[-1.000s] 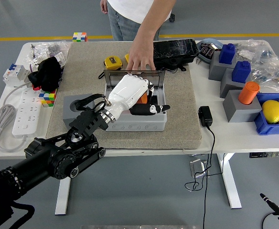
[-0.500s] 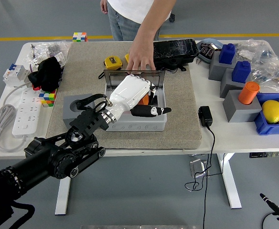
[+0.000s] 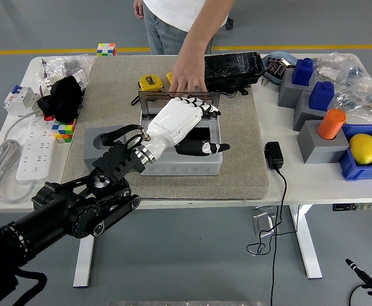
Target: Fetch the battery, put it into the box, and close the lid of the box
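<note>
Black and jointed, the robot's left arm comes up from the lower left corner and reaches over the near edge of the white surface (image 3: 313, 182), ending in the white-shelled left hand (image 3: 185, 124), which hangs over the open grey box (image 3: 173, 162) on the tan mat (image 3: 237, 153). Its fingers (image 3: 206, 106) are spread and loosely extended towards the back of the box, the dark thumb pointing right across the opening, and nothing can be seen gripped in them, so the hand reads as released. Under the palm the box interior looks dark; the battery is not plainly visible anywhere in this view, and the likeliest reading is that it lies in the box beneath the hand, though that part is hidden. Behind the fingers the clear lid (image 3: 173, 101) stands upright at the far rim, so the box is open. Past it, a person's hand (image 3: 187, 80) rests fingers-down on the mat right at the lid, apparently steadying it. Judged from this, fetching seems over and placing is at or near its end, while the closing of the lid remains wholly undone; the hand will have to clear the opening before the lid can swing down. Only the tip of the right hand shows, in the lower right corner
</note>
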